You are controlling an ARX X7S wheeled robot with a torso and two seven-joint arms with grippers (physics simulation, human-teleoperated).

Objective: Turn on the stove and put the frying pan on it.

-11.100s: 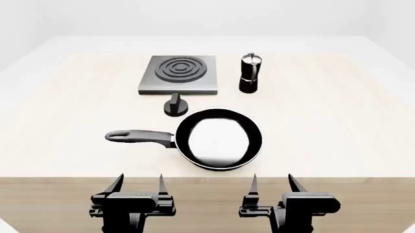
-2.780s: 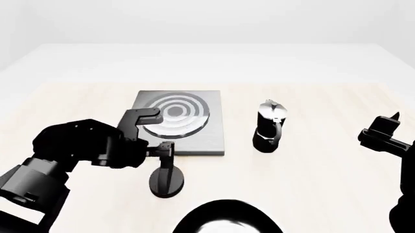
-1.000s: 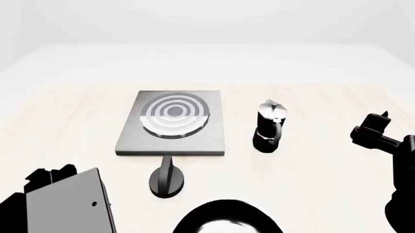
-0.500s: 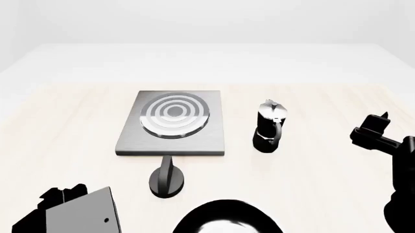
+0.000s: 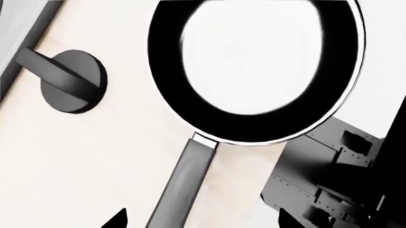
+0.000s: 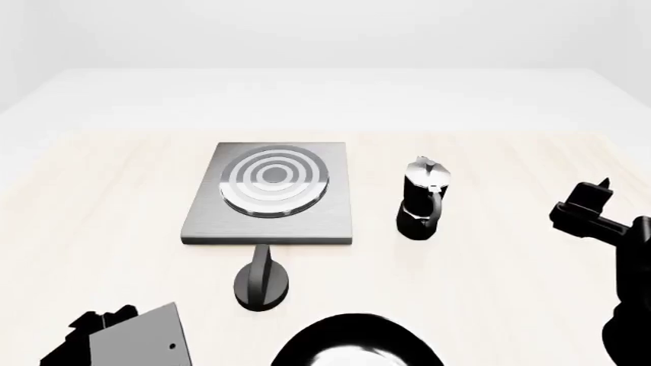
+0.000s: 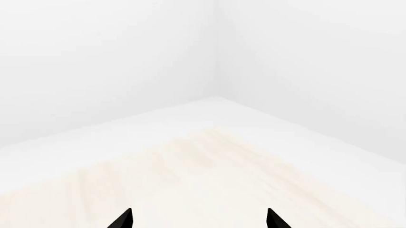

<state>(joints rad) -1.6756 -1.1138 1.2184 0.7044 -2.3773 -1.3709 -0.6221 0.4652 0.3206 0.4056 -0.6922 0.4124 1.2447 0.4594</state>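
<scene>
Your left arm sits low in the lower left corner of the head view, only its grey plate and a dark block showing there. In the left wrist view the left gripper (image 5: 199,221) has its two dark fingertips (image 5: 118,219) spread wide apart at the bottom edge, jaws released, with the pan's handle (image 5: 184,183) running down between them; neither tip touches it as far as you can see.

Your right arm stands at the right edge of the head view, raised well off the table (image 6: 508,274). In its wrist view the right gripper (image 7: 198,219) also shows two tips parted, nothing between them, facing bare tabletop and white walls.

The frying pan (image 5: 257,71) fills the upper middle of the left wrist view: a black round rim, a glossy pale inside, and a dark grey handle (its end is cut off by the frame). In the head view only its far rim (image 6: 356,347) peeks in at the bottom centre.

The stove (image 6: 273,194) lies in the centre left of the head view, a dark-grey slab with pale concentric rings. Its knob (image 6: 261,284) stands just below it in the frame, between slab and pan. A black moka pot (image 6: 422,200) stands to the stove's right, apart from it.
</scene>
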